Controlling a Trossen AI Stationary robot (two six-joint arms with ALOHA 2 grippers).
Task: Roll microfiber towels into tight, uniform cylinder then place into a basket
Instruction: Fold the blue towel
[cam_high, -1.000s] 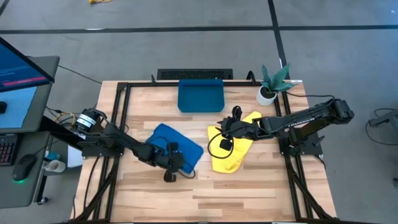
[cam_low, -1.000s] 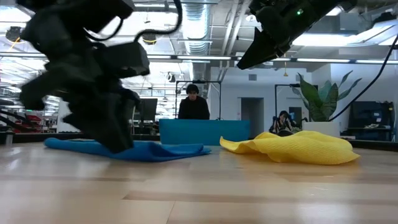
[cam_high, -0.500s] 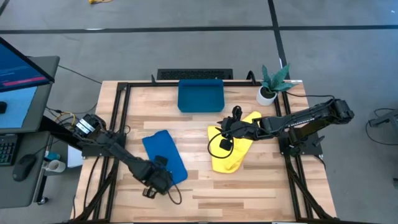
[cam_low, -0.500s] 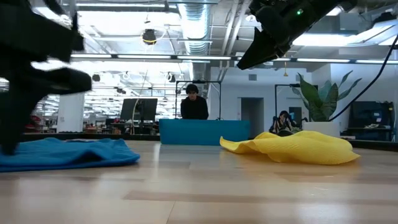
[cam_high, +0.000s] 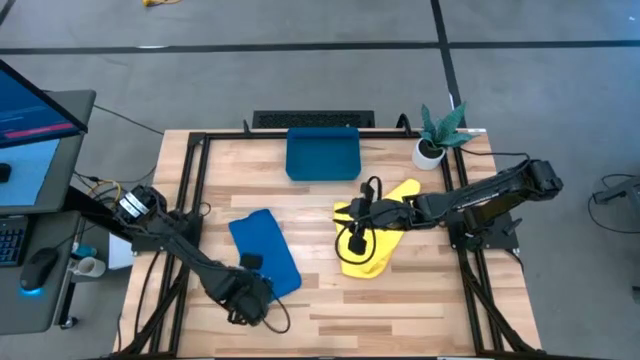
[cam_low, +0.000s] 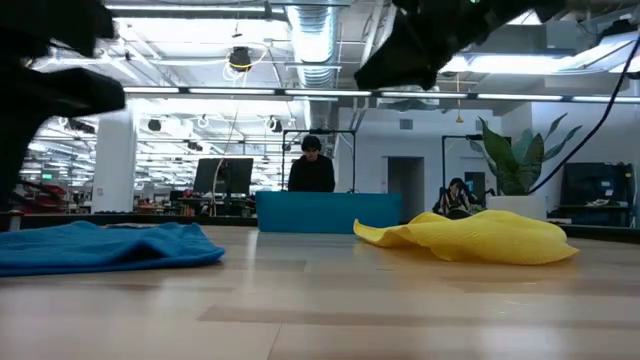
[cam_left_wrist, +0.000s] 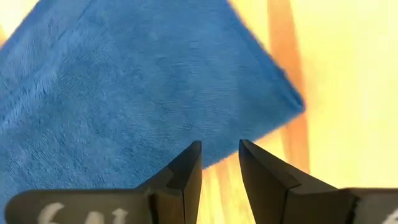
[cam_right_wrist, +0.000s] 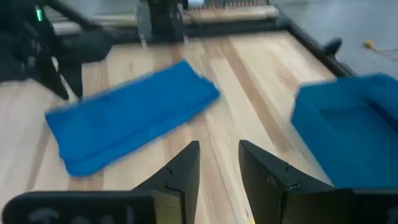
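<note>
The blue towel (cam_high: 265, 250) lies flat on the table as a narrow folded strip at centre left; it also shows in the left wrist view (cam_left_wrist: 137, 87) and the right wrist view (cam_right_wrist: 130, 115). My left gripper (cam_high: 246, 290) hangs open just past the towel's near end, pointing down, with nothing between its fingers (cam_left_wrist: 221, 158). The yellow towel (cam_high: 378, 238) lies crumpled at centre right. My right gripper (cam_high: 353, 236) hovers open above its left part, pointing toward the table's left (cam_right_wrist: 219, 155). The dark-blue basket (cam_high: 322, 153) stands at the far middle.
A small white pot with a green plant (cam_high: 435, 135) stands at the far right corner. A black frame (cam_high: 195, 200) runs along the table's edges. Bare wood (cam_high: 380, 310) lies near the front edge. People sit in the room beyond the table (cam_low: 312, 165).
My left gripper has left the blue towel, going up and toward the table's near-left. The towel, wider a second ago, now lies as a narrower strip reaching farther toward the near edge. My right gripper has shifted a little toward the table's left and tipped.
</note>
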